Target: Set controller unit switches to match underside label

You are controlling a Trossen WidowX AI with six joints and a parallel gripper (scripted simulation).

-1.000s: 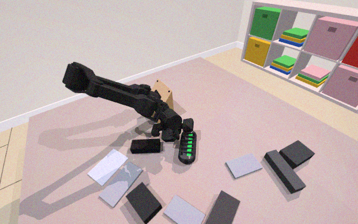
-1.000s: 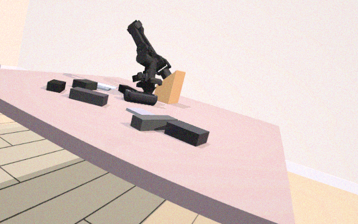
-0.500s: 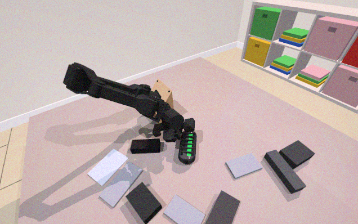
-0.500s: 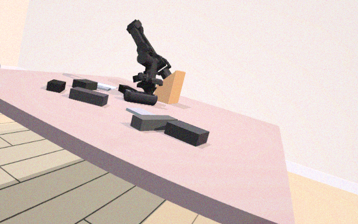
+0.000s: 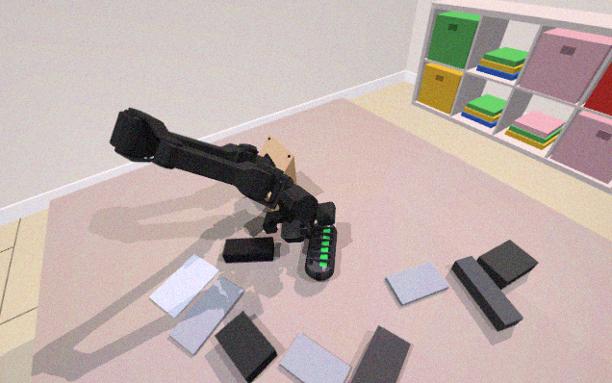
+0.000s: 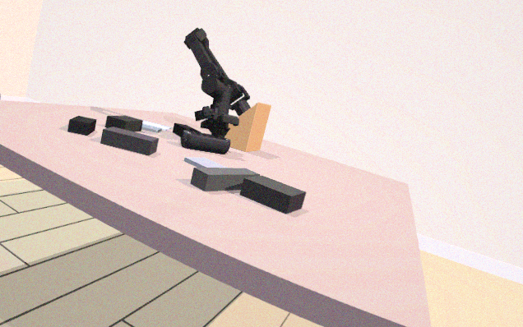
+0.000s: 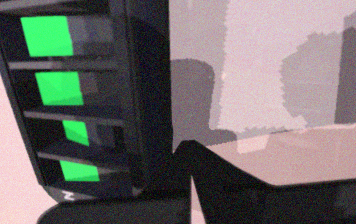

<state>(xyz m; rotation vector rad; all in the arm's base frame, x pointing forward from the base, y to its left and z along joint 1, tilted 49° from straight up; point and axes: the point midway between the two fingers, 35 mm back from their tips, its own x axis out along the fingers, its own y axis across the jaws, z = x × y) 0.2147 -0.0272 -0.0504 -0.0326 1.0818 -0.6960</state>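
Note:
The dark grey controller unit sits on the bench, switches up. Its row of green switch ends shows in the top view; the wrist view shows several at the left, one green patch narrower than its neighbours. Exact rocker positions are hard to tell. The underside label is hidden. My gripper is shut and empty, low at the unit's far end in the top view. Its finger covers part of that end in the wrist view; whether it touches is unclear.
A small black block lies left of the unit. A wooden wedge stands behind the gripper. Pale plates and dark blocks lie around the front and right.

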